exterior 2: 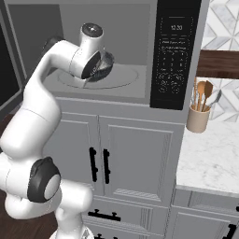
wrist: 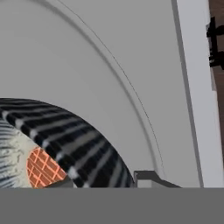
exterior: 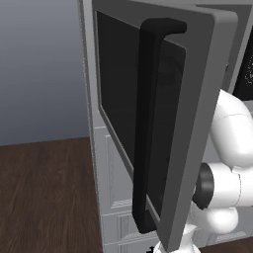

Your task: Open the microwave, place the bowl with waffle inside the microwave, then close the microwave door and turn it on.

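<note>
the big grey microwave is open, and its flat grey door with dark glass and a long black bar handle swings out wide at 9 o'clock. our white arm reaches inside. the round dark striped bowl with the orange waffle hangs over the round grey turntable. our gripper looks pinched on the bowl's rim. we should go down slowly, keep the bowl flat, and let go near the middle.

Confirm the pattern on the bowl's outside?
Black and pale grey stripes on the bowl, clearest in the hand view.
</note>
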